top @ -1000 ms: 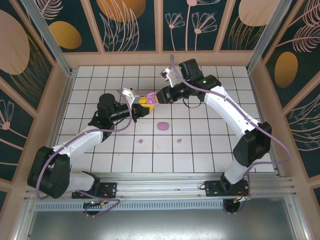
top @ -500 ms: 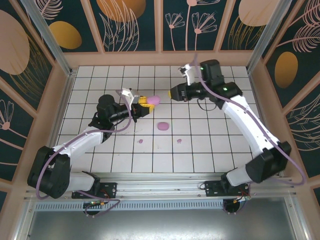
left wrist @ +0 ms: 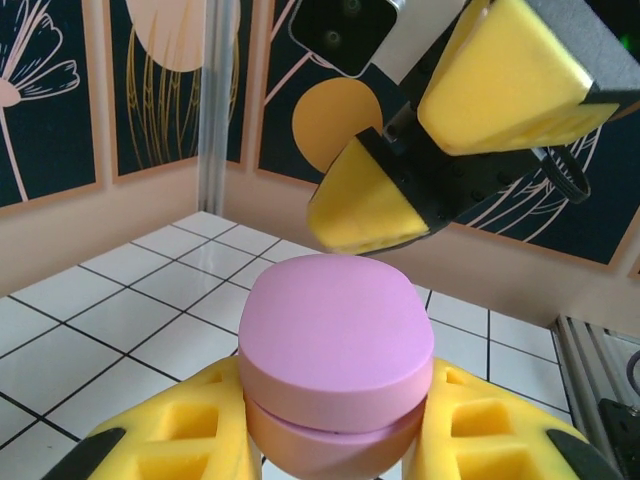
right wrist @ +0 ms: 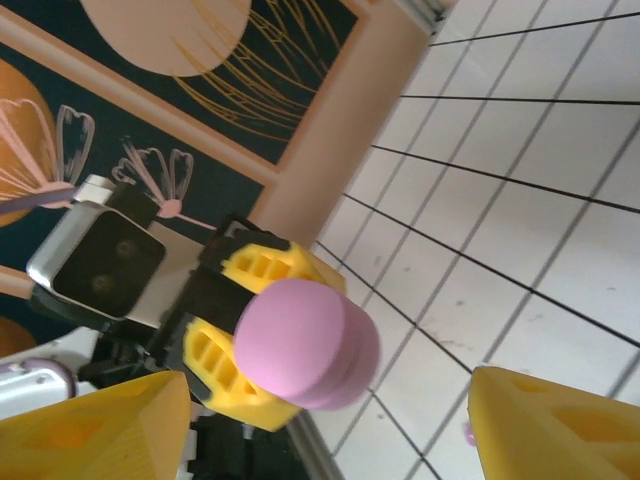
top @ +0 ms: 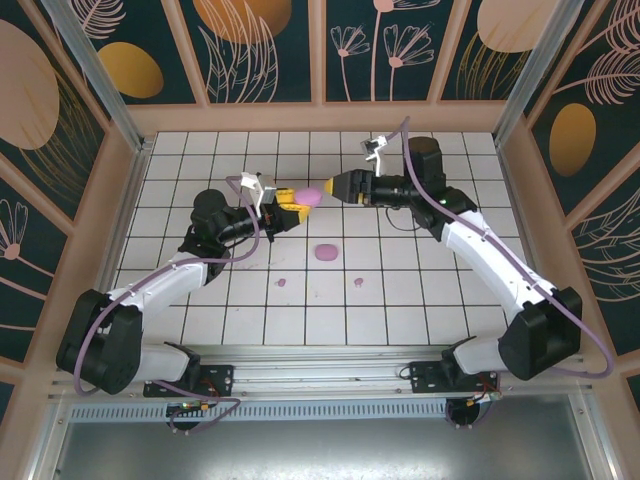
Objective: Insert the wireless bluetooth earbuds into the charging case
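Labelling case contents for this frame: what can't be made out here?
Inside of the held case: left wrist and right wrist views, its closed halves hide it.
Underside of that case: left wrist view, cut off by the bottom edge between the left gripper fingers.
Two earbuds: top view, too small to tell orientation.
Other case: top view, too small to tell open or shut.

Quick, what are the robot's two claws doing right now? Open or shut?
Left gripper: shut, holding the lilac charging case.
Right gripper: open, holding nothing, facing the case.
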Robot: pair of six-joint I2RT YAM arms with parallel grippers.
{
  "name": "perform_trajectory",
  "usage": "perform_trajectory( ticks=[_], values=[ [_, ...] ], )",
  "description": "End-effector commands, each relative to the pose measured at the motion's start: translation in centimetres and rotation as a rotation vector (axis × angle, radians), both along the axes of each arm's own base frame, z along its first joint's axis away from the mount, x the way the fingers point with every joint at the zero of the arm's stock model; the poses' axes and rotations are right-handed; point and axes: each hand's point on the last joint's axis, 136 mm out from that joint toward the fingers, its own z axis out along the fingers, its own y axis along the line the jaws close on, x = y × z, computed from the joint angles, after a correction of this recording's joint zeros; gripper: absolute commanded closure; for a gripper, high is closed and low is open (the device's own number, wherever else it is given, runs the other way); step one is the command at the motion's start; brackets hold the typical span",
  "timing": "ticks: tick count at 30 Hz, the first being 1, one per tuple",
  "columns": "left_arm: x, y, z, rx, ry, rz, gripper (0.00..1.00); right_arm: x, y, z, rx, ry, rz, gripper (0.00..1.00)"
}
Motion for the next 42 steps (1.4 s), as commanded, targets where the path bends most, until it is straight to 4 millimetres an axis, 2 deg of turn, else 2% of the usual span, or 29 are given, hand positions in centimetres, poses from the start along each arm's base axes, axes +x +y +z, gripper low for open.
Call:
perform_trajectory(
  ticks=[1, 10, 15, 19, 23, 27, 31, 32, 33, 37, 40, 42],
  values=[
    [-0.6, -0.4, 1.4, -0.037, -0.037, -0.043, 1.00, -0.4, 1.4, 1.7, 0.097, -0.005, 0.043, 0.26],
    [-0.6, -0.4, 1.6, -0.043, -0.044, -0.045, 1.00, 0.2, 2.8, -1.0, 0.098, 0.116, 0.049, 0.26],
    [-0.5, -0.5, 1.7, -0.041, -0.048, -0.050, 1.00, -0.2, 3.8, -1.2, 0.129, 0.156, 0.094, 0.26],
    [-0.3, -0.6, 1.6, -0.038, -0.045, -0.049, 1.00, -0.6, 4.6, -1.2, 0.161, 0.185, 0.145, 0.30],
    [0.0, -0.6, 1.3, -0.033, -0.040, -0.040, 1.00, -0.8, 5.1, -1.2, 0.180, 0.199, 0.176, 0.42],
    [0.4, -0.6, 0.8, -0.022, -0.033, -0.020, 1.00, -0.8, 5.3, -1.2, 0.190, 0.205, 0.187, 0.64],
    [0.8, -0.4, 0.4, -0.007, -0.026, 0.006, 1.00, -0.7, 5.3, -1.3, 0.194, 0.206, 0.188, 0.73],
    [0.9, -0.3, 0.2, -0.002, -0.023, 0.019, 0.89, -0.6, 5.3, -1.4, 0.195, 0.205, 0.185, 0.74],
    [1.1, -0.2, 0.1, 0.004, -0.021, 0.037, 0.74, -0.4, 5.2, -1.4, 0.197, 0.207, 0.177, 0.75],
    [1.4, 0.6, -0.4, 0.021, -0.032, 0.096, 0.32, 0.9, 4.4, -1.5, 0.210, 0.210, 0.127, 0.76],
    [1.3, 1.0, -0.9, 0.049, -0.037, 0.128, 0.02, 2.7, 2.9, -1.9, 0.213, 0.219, 0.056, 0.76],
    [1.3, 1.3, -1.4, 0.068, -0.031, 0.146, 0.01, 4.0, 2.0, -2.4, 0.208, 0.220, 0.010, 0.76]
  ],
)
